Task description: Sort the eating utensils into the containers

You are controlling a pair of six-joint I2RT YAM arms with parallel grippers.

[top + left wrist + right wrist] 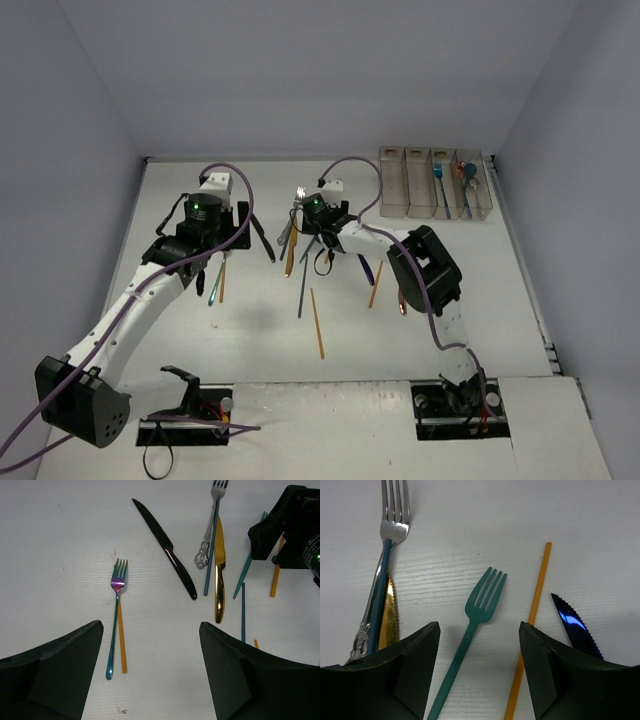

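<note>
Seen from above, two robot arms reach over a white tabletop (260, 340) strewn with slim cutlery. A row of four clear plastic bins (393, 190) sits at the far right corner, well apart from the scatter, and the two rightmost bins hold a few pieces. The right tool (480, 627) hangs wide open and empty, its black fingers straddling a slim teal metal fork (482, 600) that lies flat with its tines pointing away. A thin orange chopstick (535, 610) lies just beside the right-hand finger, with a glossy blue serrated knife (575, 625) beyond it and an ornate silver fork (395, 525) off to the left. The left tool (151, 630) is also wide open and empty, over bare tabletop between an iridescent purple-teal fork (116, 605) and a gold knife (219, 575). The teal fork looks light, rigid and slick. It probably wants a pinch across the handle near the neck, fingertips grazing the tabletop and clear of the chopstick.
</note>
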